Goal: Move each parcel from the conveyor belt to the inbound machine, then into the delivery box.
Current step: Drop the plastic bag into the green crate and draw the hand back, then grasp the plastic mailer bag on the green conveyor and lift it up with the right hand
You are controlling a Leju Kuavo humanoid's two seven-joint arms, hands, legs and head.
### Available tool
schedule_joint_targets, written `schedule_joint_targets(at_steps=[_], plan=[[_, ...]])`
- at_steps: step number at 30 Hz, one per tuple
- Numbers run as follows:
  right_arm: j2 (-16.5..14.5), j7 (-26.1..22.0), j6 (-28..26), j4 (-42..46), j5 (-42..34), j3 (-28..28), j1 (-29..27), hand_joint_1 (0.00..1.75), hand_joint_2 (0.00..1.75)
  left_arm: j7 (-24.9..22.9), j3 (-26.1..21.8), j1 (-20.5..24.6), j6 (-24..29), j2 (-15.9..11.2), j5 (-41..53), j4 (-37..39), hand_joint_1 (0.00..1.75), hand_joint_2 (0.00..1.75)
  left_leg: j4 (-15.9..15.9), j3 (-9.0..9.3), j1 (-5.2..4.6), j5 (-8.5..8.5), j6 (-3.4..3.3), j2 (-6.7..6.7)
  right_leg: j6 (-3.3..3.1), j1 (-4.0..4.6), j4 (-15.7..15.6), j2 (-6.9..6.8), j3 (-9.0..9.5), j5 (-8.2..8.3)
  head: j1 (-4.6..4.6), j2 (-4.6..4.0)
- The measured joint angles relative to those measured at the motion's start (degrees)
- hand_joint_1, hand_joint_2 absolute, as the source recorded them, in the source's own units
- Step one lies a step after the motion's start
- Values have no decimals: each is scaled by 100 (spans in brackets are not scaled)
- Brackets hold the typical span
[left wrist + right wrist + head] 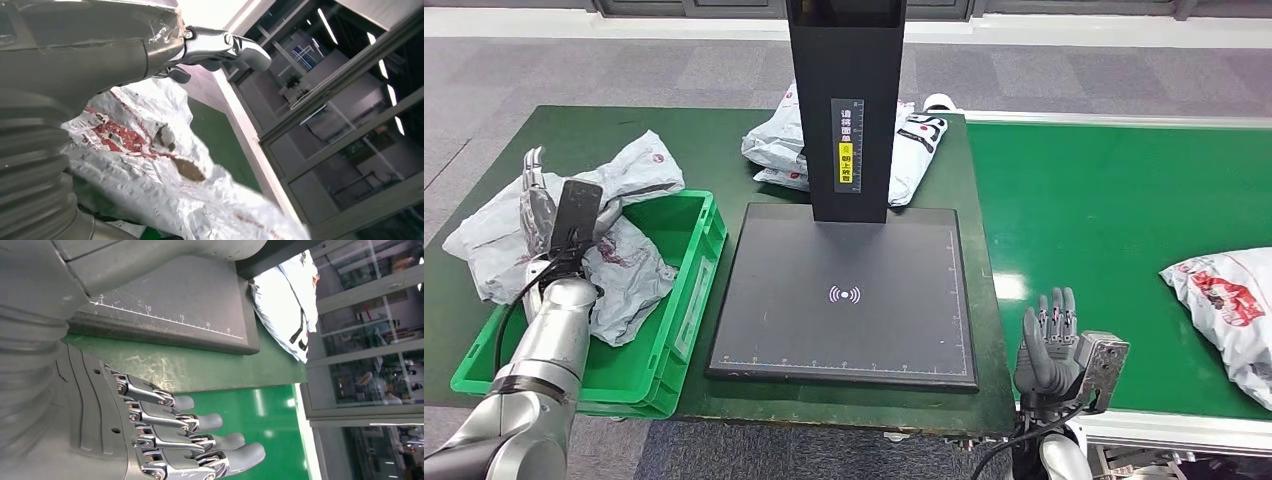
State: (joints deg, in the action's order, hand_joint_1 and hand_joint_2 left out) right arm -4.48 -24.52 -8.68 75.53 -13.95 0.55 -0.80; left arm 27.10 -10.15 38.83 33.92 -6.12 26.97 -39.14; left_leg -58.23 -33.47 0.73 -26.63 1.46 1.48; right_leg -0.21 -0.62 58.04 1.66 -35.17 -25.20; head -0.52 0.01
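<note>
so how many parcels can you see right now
At least 5: one on the conveyor belt at right, two in or draped over the green bin, and a pile behind the scanner post, possibly hiding more.

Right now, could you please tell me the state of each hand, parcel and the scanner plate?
left hand: open, above the parcels in the green crate
right hand: open, fingers apart, holding nothing
parcel on the belt: lying flat, untouched
scanner plate: bare
parcels behind the scanner: piled
</note>
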Motion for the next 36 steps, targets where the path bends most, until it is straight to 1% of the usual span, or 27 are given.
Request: schedule_joint_targets(at_steps=[8,12,14,16,20,23,25,28,30,32,34,36], plan=[[0,-1,1,-2,-3,0,4,0,175,20,-40,-16,5,32,-30,-79,0,175,0,-1,0,0,0,0,0,0,0,0,0,0,0,0],[2,-4,4,-12,-27,0,8,0,175,124,-39,-22,-27,42,-297,-80,0,175,0,-1,0,0,0,0,0,0,0,0,-1,0,-1,0],[8,-6,7,-32,-35,0,9,0,175,154,-22,-47,-124,57,-457,-88,0,175,0,0,0,0,0,0,0,0,0,0,-1,0,-1,0],[26,-9,18,-57,-9,0,9,0,175,109,34,-116,-332,87,-640,-145,0,175,0,0,-1,0,0,0,0,-1,0,0,-1,0,-1,1],[100,0,90,-108,144,0,9,0,175,-154,325,-342,-974,179,-1004,-411,0,175,-1,-1,-1,-1,0,1,0,-1,0,0,-1,0,0,0],[154,65,201,-143,300,0,13,0,175,-549,701,-456,-1604,232,-1020,-617,0,175,-1,-3,-2,-1,-1,4,0,-2,-1,-3,-1,0,0,1],[175,147,282,-166,430,0,25,0,175,-875,995,-460,-2010,232,-723,-660,0,175,-1,-4,-2,-1,-1,4,0,-2,-1,-4,-1,0,0,0],[193,277,413,-213,671,0,61,0,175,-1282,1457,-346,-2664,142,-71,-604,0,175,-1,-3,-1,0,0,0,-1,-1,-1,-2,-3,1,-1,-1],[201,323,494,-257,771,0,97,0,175,-1325,1651,-222,-3130,57,56,-552,0,175,-1,-3,0,1,2,-1,-2,0,0,-1,-4,1,-2,0],[219,340,591,-341,817,0,153,0,175,-1246,1746,-106,-3760,-47,-62,-520,0,175,0,-3,2,3,5,-1,-2,1,2,0,-4,2,-1,1],[236,340,671,-435,831,0,221,0,175,-1127,1781,-31,-4322,-143,-309,-511,0,175,0,-3,3,5,7,-2,-3,2,3,1,-5,2,-1,1],[244,322,712,-515,834,0,291,0,175,-1011,1745,6,-4715,-214,-694,-559,0,175,0,-3,3,6,8,-3,-3,2,4,2,-6,2,-2,0]])
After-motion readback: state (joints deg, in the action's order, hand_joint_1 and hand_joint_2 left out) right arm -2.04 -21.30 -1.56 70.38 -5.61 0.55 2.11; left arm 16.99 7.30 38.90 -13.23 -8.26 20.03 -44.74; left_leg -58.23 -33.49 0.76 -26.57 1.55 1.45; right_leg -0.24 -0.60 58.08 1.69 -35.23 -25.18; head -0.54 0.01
